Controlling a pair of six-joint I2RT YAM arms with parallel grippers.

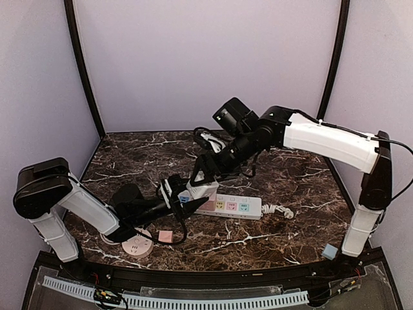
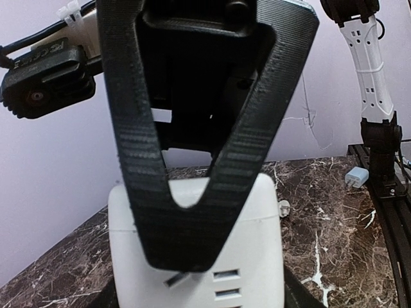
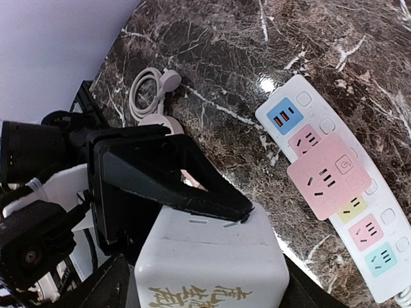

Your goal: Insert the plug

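One step is remaining, insertion: my left hand (image 2: 186, 218) is gripping the plug (image 3: 212, 250) beside the power strip (image 3: 334, 186); right hand (image 3: 205, 285), cannot tell.

Lit softly and evenly from above; diffuse shadows; one small glare patch on marble tabletop (image 3: 265, 83), right wrist view.

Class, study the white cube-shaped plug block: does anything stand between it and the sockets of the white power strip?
The left gripper's lower finger stands between the white cube-shaped plug block and the white power strip. A pink square adapter covers part of the strip; the blue end socket lies bare.
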